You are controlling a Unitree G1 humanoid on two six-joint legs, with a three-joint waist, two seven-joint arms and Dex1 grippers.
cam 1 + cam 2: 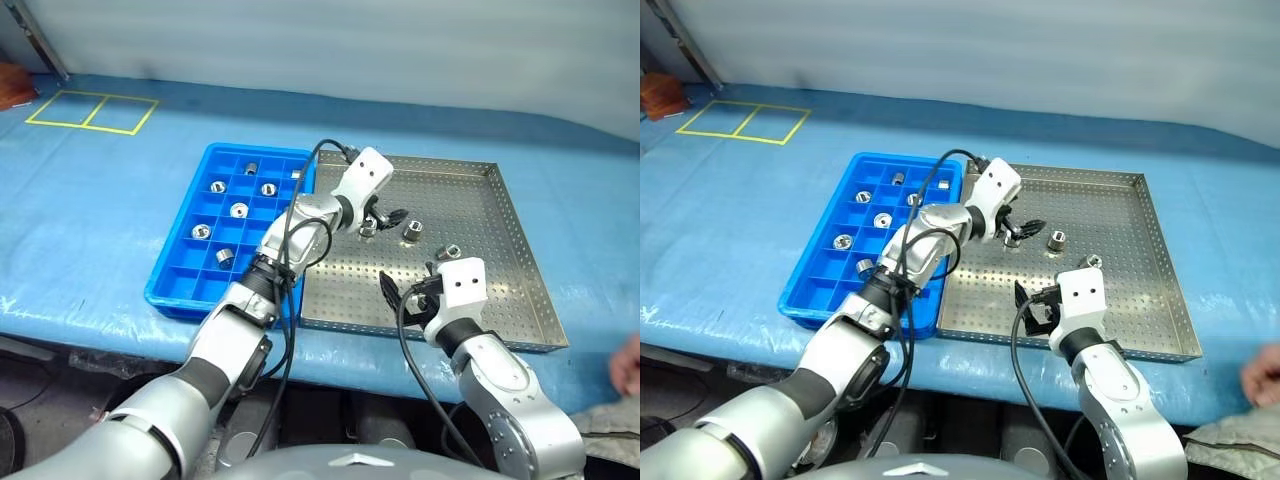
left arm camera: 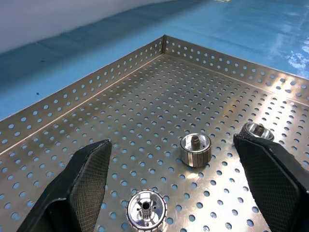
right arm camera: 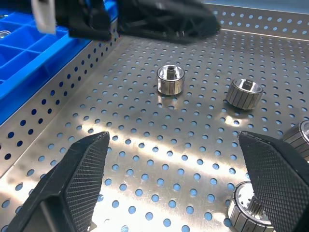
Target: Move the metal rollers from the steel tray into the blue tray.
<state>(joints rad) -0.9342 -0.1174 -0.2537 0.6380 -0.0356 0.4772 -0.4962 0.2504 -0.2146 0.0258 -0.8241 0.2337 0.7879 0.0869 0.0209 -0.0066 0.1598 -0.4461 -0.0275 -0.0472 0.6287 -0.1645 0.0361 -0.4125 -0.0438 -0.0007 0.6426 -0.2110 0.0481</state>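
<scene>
Starting nearest you: right gripper [image 1: 408,292], fingers spread, empty, low over the steel tray's [image 1: 520,300] near edge. Two rollers [image 3: 251,205] beside its fingertip. Farther: left gripper [image 1: 385,216], fingers spread, holding nothing, over a roller [image 1: 367,229]; another [image 1: 411,232] just beside. Blue tray [image 1: 175,270], touching the steel tray's left side: seven rollers [image 1: 239,210] in separate compartments.

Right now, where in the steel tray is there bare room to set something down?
The steel tray is bare along its far rim and far right corner. It is crowded mid-tray: rollers sit by the open left gripper, more beside the open right gripper. The blue tray has empty near compartments.
</scene>
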